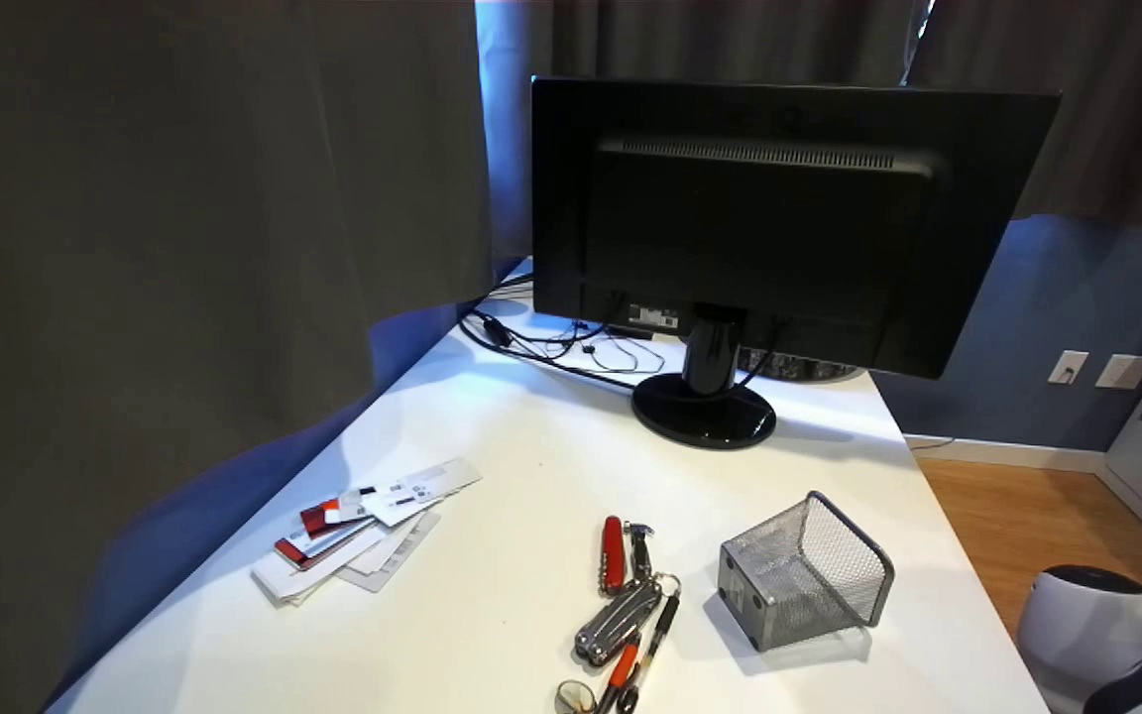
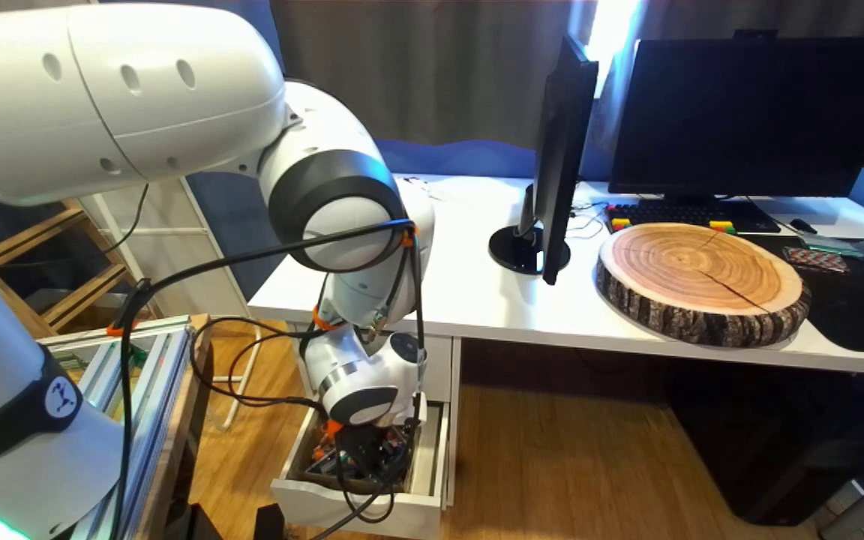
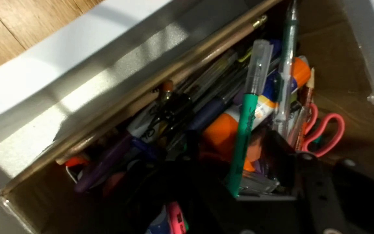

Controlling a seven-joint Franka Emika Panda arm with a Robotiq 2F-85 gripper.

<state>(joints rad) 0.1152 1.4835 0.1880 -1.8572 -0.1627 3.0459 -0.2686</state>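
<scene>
Gripper (image 3: 233, 136) with its fingers parted on either side of a clear-capped green pen (image 3: 248, 117)
The pen appears ungripped, slanting across a glue stick (image 3: 265, 112), near pink-handled scissors (image 3: 339, 128) in a cardboard box (image 3: 339, 78); slow, straight vertical motion should avoid snagging either. In an exterior view the arm (image 2: 177, 97) arches high, its wrist (image 2: 353, 379) bent down into the pulled-out drawer (image 2: 417, 508).
</scene>
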